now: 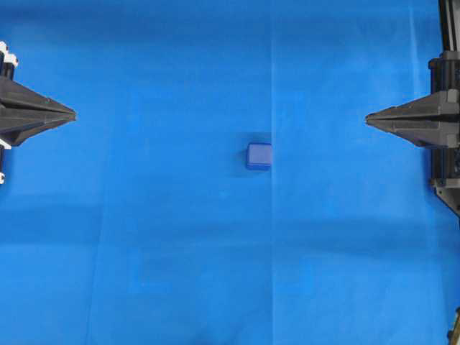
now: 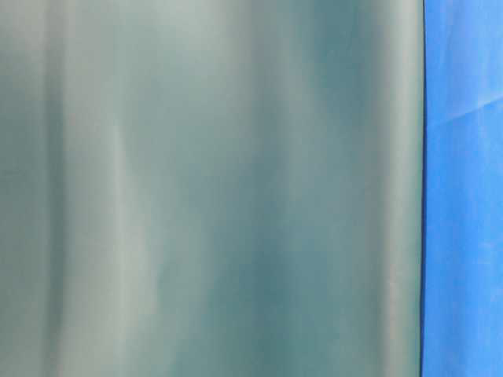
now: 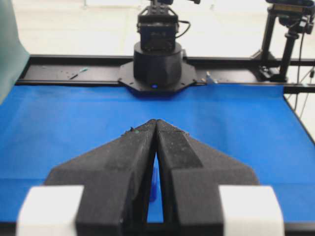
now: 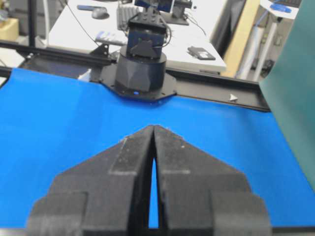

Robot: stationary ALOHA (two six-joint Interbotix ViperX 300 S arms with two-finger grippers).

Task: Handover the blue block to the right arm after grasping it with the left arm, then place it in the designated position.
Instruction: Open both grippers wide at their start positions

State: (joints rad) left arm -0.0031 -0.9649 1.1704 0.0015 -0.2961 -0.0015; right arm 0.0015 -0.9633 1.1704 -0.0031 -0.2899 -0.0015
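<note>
The blue block [image 1: 259, 156], a small dark-blue cube, lies on the blue cloth [image 1: 172, 244] near the middle of the overhead view. My left gripper [image 1: 74, 113] sits at the left edge, shut, tips touching, far from the block. In the left wrist view its fingertips [image 3: 156, 121] meet, and a sliver of the blue block [image 3: 153, 184] shows through the slot behind them. At the right edge my right gripper [image 1: 366, 119] is shut too, pointing toward the centre. Its closed tips [image 4: 153, 127] hold nothing.
A grey-green sheet [image 2: 212, 188] fills most of the table-level view, with cloth [image 2: 464, 196] at its right. The opposite arm's base [image 3: 157, 66] stands at the cloth's far edge, and a black frame rail [image 3: 74, 69] runs behind it. A desk [image 4: 88, 24] with clutter lies beyond.
</note>
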